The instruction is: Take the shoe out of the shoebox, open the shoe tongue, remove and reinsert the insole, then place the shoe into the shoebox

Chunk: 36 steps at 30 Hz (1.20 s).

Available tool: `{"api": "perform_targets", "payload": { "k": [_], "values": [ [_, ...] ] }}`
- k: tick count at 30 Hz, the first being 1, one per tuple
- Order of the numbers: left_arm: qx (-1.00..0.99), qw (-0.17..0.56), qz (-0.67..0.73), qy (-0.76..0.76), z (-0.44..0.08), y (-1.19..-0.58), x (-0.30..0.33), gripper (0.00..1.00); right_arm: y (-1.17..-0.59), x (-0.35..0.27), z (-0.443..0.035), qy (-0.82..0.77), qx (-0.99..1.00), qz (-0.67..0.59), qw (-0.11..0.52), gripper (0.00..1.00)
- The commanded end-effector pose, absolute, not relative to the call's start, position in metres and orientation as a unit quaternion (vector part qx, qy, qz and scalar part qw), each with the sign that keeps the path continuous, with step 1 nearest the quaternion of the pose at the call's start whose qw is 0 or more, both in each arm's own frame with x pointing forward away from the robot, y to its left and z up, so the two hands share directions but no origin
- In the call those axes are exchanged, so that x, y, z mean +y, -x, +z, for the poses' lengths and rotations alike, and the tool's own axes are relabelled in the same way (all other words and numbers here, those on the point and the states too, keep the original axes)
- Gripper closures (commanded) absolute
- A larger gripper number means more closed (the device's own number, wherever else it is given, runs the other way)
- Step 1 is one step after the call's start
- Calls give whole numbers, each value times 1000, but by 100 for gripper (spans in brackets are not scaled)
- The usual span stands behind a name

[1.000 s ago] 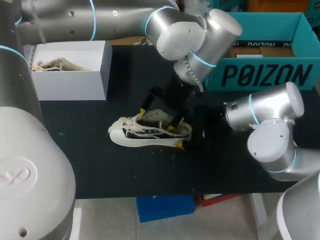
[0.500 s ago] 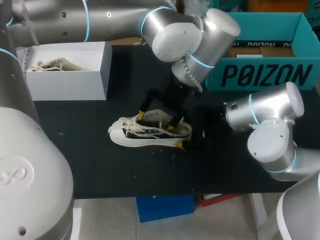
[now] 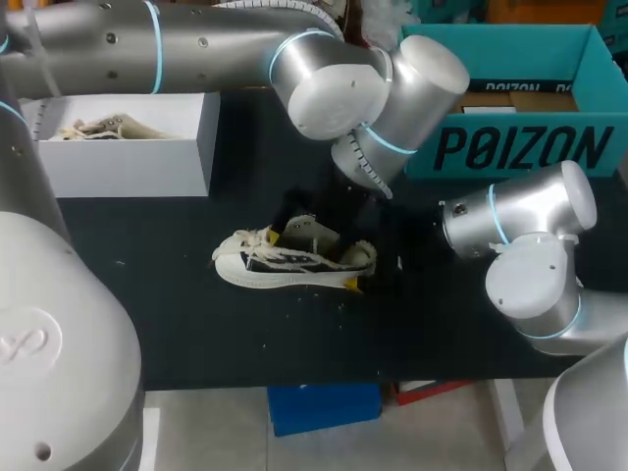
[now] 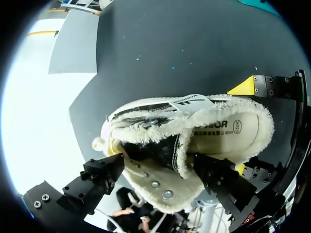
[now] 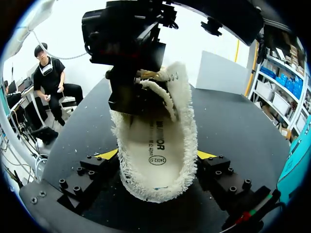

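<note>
Head view: the shoe (image 3: 285,265) lies on the table (image 3: 196,334), toe toward my left, well apart from the shoebox (image 3: 510,147). The left gripper (image 3: 307,238) is at its opening and the right gripper (image 3: 359,265) at its heel.

Left wrist view: the left gripper (image 4: 155,170) seems clenched on the fleecy upper, one finger on each side.

Right wrist view: the right gripper (image 5: 158,160) grasps the heel, a yellow tip against each side.

Silver rounded left arm (image 3: 196,44) and right arm (image 3: 520,211), blue-lit joint rings, black screw-studded jaws, yellow tips.
</note>
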<state>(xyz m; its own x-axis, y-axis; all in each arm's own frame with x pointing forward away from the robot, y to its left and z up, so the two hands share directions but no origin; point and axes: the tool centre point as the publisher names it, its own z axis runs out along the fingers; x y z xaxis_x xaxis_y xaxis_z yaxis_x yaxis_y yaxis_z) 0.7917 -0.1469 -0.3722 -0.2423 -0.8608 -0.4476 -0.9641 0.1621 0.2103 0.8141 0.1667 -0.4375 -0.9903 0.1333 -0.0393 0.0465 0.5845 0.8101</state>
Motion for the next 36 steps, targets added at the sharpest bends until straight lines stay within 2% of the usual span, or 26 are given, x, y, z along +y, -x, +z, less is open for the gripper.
{"api": "perform_targets", "payload": {
  "k": [1, 2, 3, 4, 6, 8, 9, 10, 23, 36],
  "values": [
    [753, 115, 231, 605, -376, -794, -151, 21, -815, 168, -439, -52, 889, 452, 49, 100],
    [753, 115, 230, 605, -376, -795, -152, 25, -815, 168, -439, -52, 889, 452, 49, 100],
    [754, 117, 229, 605, -376, -795, -152, 33, -815, 168, -439, -52, 889, 452, 49, 100],
    [754, 117, 229, 605, -376, -796, -153, 49, -815, 168, -439, -52, 889, 452, 49, 100],
    [754, 120, 227, 604, -376, -796, -153, 54, -815, 168, -439, -52, 889, 452, 49, 100],
    [755, 121, 227, 603, -377, -797, -154, 68, -815, 168, -439, -52, 889, 452, 49, 100],
    [757, 126, 226, 600, -377, -797, -154, 89, -815, 168, -439, -52, 889, 452, 49, 100],
    [758, 128, 226, 598, -377, -797, -154, 100, -815, 168, -439, -52, 889, 452, 49, 100],
    [773, 144, 199, 585, -364, -804, -147, 100, -815, 168, -439, -52, 889, 452, 49, 100],
    [772, 124, 141, 607, -336, -809, -135, 100, -815, 168, -439, -52, 889, 452, 49, 100]
  ]
}}
